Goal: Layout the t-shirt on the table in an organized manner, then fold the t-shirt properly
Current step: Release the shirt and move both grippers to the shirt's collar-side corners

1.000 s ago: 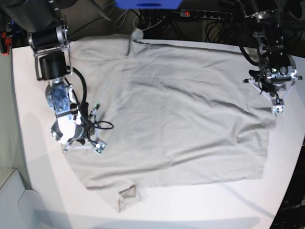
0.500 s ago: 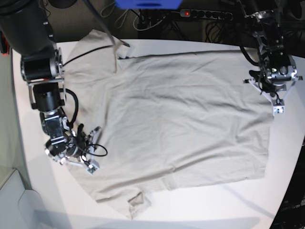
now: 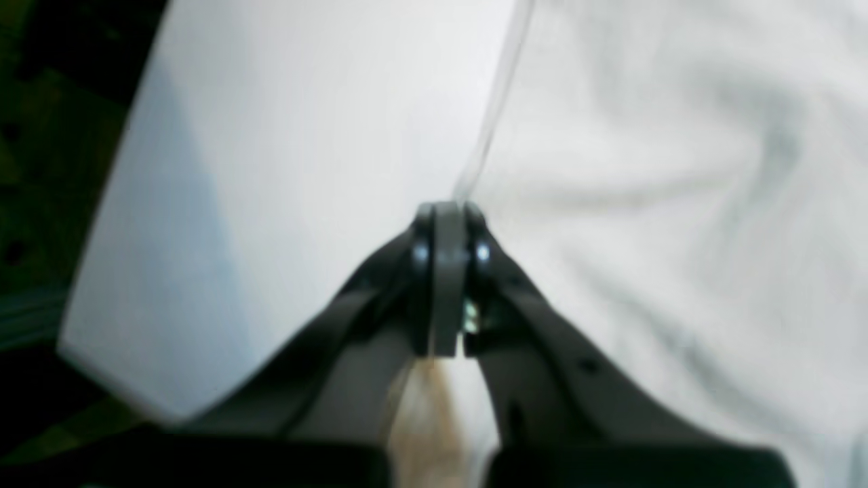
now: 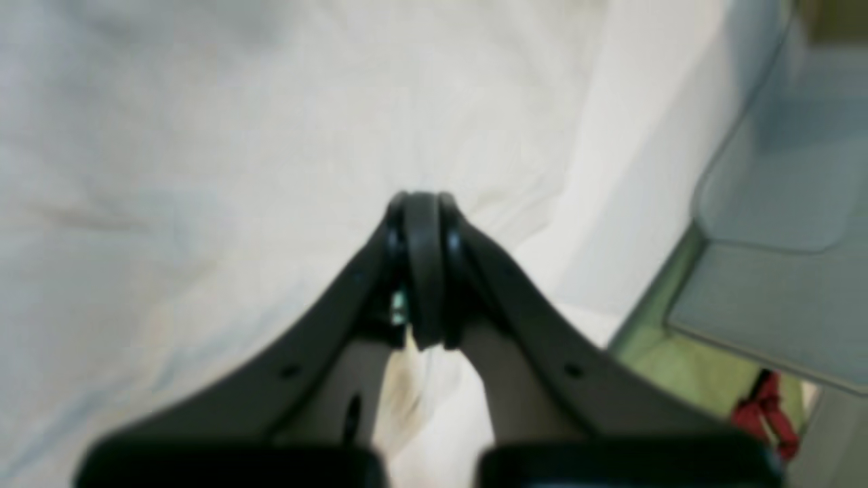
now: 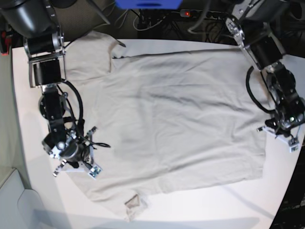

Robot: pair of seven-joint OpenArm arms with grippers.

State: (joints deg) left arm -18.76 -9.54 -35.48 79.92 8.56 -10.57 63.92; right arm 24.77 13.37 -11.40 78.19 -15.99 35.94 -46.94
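A plain light grey-beige cotton t-shirt (image 5: 176, 119) lies spread nearly flat over the middle of the large white matte table (image 5: 28, 95), its soft cloth crossed by shallow wrinkles. One short sleeve reaches the table's far left corner; a small folded flap of cloth, perhaps the neck label, sits by the near edge. The shirt's right side ends just short of the table's right edge.

The right gripper (image 5: 71, 160), dark grey moulded plastic with curved fingers, sits at the shirt's left border near the table's left edge. In the right wrist view its jaws are pressed together on nothing, above the cloth (image 4: 203, 169).

The left gripper (image 5: 281, 131), of the same make, sits at the shirt's right border. In the left wrist view its jaws are shut and empty above the hem (image 3: 644, 169), right where cloth meets bare table (image 3: 305, 135).

Both wrist views are blurred, so cloth weave and finger pads are hard to make out. Black cables and a power strip (image 5: 205, 14) lie beyond the far edge, partly cut off.
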